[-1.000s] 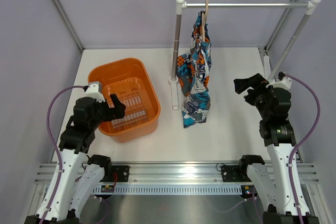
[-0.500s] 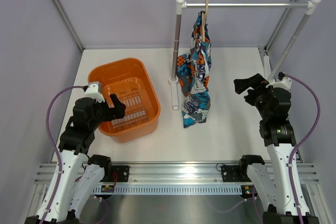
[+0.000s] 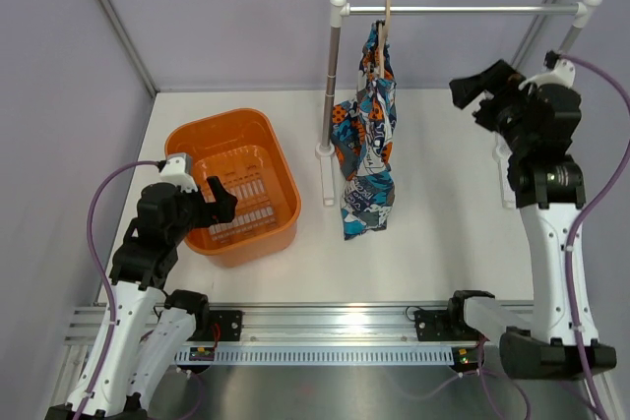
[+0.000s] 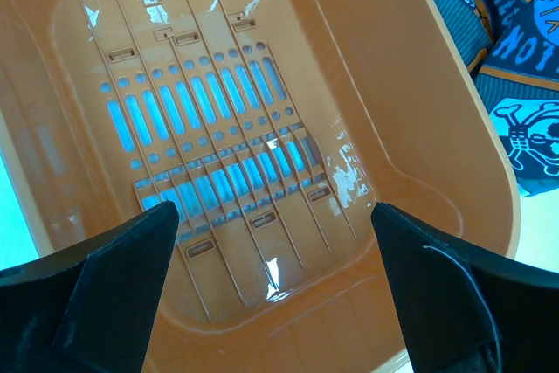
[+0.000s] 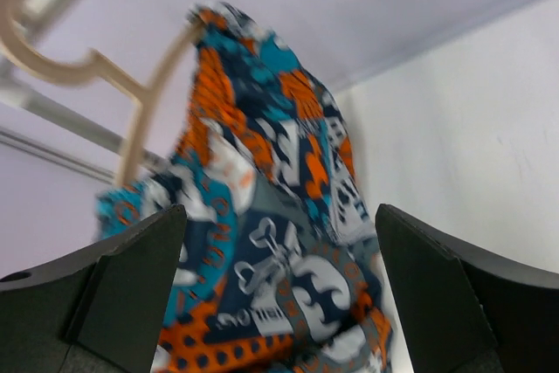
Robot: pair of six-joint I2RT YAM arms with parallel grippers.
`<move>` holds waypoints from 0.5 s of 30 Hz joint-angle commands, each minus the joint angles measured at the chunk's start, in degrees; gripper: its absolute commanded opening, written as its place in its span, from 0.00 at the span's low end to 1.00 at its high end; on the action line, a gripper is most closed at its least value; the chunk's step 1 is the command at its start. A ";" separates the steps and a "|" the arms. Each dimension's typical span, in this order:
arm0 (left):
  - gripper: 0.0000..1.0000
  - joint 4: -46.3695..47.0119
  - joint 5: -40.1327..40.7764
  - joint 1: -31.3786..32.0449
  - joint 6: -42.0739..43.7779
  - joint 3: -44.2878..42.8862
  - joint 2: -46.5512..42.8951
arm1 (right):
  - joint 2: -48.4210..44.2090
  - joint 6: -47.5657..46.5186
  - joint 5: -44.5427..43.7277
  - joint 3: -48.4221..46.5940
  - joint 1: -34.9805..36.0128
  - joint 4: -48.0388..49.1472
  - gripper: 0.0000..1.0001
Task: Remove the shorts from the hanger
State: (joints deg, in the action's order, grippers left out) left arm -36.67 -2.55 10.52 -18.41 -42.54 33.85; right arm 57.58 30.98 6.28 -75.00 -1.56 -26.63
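At far centre, shorts point(image 3: 366, 154) draped on hanger point(image 3: 386, 27), hooked at left end of white rail point(image 3: 463, 9), hanging low towards table point(image 3: 433, 233); left gripper point(image 3: 218, 201) spread wide, empty, over orange basket point(image 3: 280, 159) at near left; right gripper point(image 3: 472, 86) spread wide, empty, raised right of shorts, apart from them.

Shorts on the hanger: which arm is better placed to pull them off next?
Right. The right end effector, open, faces the shorts on the hanger; the left end effector hovers over the orange basket, farther off.
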 commanded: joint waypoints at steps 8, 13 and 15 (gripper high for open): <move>0.99 2.48 -2.02 0.20 0.57 -0.35 0.08 | 25.81 -10.31 -6.02 -34.49 12.09 -3.86 0.98; 0.99 2.48 -1.85 0.20 0.57 -0.35 0.17 | 35.92 -12.79 -11.64 -46.19 16.15 -7.73 0.91; 0.99 2.39 -1.67 0.20 0.57 -0.35 0.08 | 39.16 -13.84 -14.18 -50.05 18.17 -9.05 0.88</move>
State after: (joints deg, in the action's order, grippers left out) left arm -36.45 -2.90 10.52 -18.39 -42.54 33.87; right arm 93.62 20.86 -1.89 -119.02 14.46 -32.34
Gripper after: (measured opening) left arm 0.988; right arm 0.900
